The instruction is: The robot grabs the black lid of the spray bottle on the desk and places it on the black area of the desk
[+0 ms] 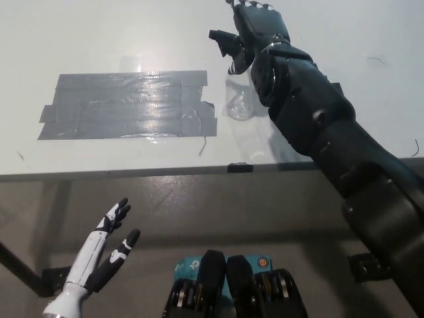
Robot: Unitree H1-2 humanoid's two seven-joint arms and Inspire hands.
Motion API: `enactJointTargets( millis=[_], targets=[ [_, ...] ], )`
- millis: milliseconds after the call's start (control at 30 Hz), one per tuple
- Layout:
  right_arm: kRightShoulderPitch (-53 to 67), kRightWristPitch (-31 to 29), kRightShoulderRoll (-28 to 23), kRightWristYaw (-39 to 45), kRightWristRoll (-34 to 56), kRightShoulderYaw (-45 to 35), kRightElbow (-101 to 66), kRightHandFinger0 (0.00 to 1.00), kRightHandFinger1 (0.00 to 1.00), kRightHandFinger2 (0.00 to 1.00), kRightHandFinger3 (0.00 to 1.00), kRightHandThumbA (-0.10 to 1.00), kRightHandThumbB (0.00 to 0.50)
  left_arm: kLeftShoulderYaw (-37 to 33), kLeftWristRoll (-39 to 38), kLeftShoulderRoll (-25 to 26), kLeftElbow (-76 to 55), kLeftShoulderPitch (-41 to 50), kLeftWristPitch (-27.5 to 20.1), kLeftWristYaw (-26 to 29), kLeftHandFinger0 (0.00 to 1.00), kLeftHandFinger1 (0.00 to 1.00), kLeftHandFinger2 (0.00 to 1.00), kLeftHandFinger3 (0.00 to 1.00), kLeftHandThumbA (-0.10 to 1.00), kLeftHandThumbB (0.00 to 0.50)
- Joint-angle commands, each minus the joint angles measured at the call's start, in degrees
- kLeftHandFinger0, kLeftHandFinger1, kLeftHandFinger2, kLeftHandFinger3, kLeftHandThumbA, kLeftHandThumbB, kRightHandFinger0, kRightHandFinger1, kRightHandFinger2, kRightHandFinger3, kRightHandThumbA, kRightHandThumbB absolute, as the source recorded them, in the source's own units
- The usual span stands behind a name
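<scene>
The black right hand (248, 33) is open over the black lid (224, 44) atop the clear spray bottle (240, 99), with the black area (126, 106) at 8 o'clock from it; the white left hand (106, 255) rests spread open, low.

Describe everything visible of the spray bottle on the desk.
The spray bottle is clear plastic, see-through enough that the white desk shows through it. Its rounded base points toward the desk's near edge, just right of the grey-black taped patch. At its far end sits the black spray lid. The black right hand is over that end and hides part of it; it does not grip the lid.
</scene>
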Motion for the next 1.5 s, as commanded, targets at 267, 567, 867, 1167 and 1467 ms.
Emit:
enactJointTargets(
  millis=[267, 567, 867, 1167, 1467],
  targets=[
    [-3.87, 0.05, 1.03, -3.20, 0.36, -0.33, 3.92, 1.00, 1.00, 1.00, 1.00, 1.00, 0.500, -0.51, 0.68, 1.46, -1.33, -1.12, -1.44, -0.51, 1.00, 1.00, 1.00, 1.00, 0.87, 0.167],
    [-4.07, -0.88, 1.29, -3.57, 1.19, -0.72, 6.04, 1.00, 1.00, 1.00, 1.00, 0.99, 0.500, -0.53, 0.22, 1.48, -1.09, -1.39, -1.53, -0.78, 1.00, 1.00, 1.00, 1.00, 0.87, 0.167],
    [-2.91, -5.50, 1.29, -7.27, 3.92, -3.37, 7.22, 0.00, 0.00, 0.04, 0.41, 0.25, 0.225, -0.78, 0.47, 1.62, -1.47, -1.61, -1.38, -1.36, 1.00, 1.00, 1.00, 1.00, 0.87, 0.161],
    [-1.79, -11.09, 1.67, -15.35, 5.38, -6.53, 8.03, 0.00, 0.11, 0.37, 0.52, 0.15, 0.162, -0.90, 0.39, 1.81, -0.94, -2.13, -2.20, -1.28, 1.00, 1.00, 1.00, 1.00, 0.87, 0.167],
    [-2.55, -12.69, 2.09, -16.72, 6.33, -7.58, 7.39, 0.00, 0.02, 0.31, 0.43, 0.28, 0.161, -1.13, 0.42, 1.67, -0.68, -2.48, -2.44, -1.21, 1.00, 1.00, 1.00, 1.00, 0.86, 0.166]
  ],
)
